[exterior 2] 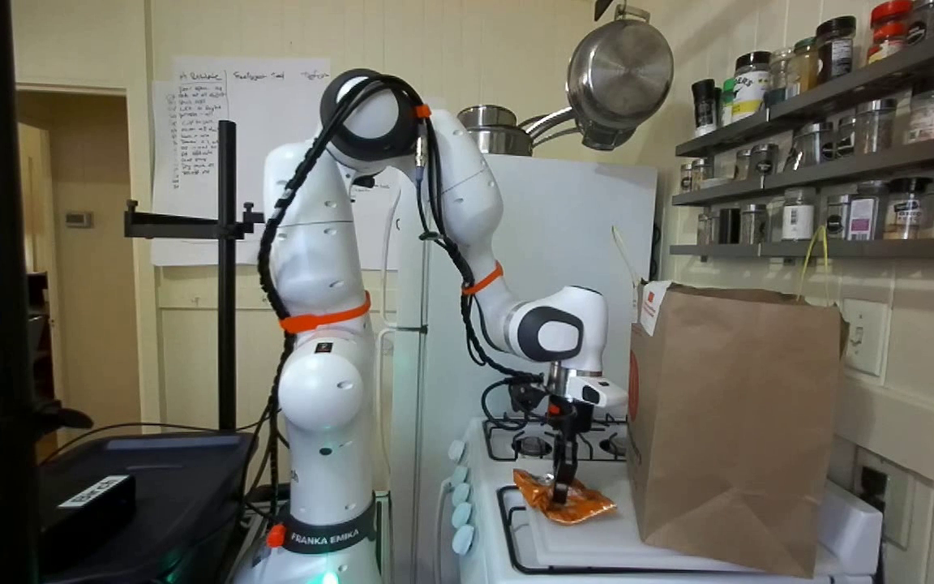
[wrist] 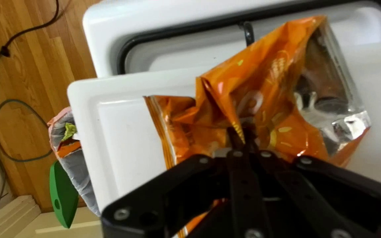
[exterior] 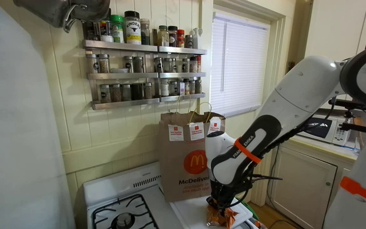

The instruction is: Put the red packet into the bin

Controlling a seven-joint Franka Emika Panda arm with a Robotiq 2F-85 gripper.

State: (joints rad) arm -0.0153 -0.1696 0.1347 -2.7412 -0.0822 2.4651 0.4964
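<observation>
The red packet, an orange crinkly packet with paler markings, shows in both exterior views [exterior: 216,219] [exterior 2: 584,507] and in the wrist view [wrist: 276,76]. One end of it is silvery or clear. My gripper [wrist: 243,137] points down with its fingers close together on a fold of the packet. The gripper also shows in an exterior view [exterior 2: 562,493]. The packet is on or just above the white board on the stove; I cannot tell which. The bin, with a grey bag liner [wrist: 79,175] and a green part [wrist: 63,195], stands beyond the board's edge in the wrist view.
A tall brown paper bag [exterior: 184,181] stands on the stove close to my arm, also in an exterior view [exterior 2: 743,422]. The white board [wrist: 121,148] lies over part of the stove. A burner grate [exterior: 124,219] and spice shelves [exterior: 122,46] are nearby.
</observation>
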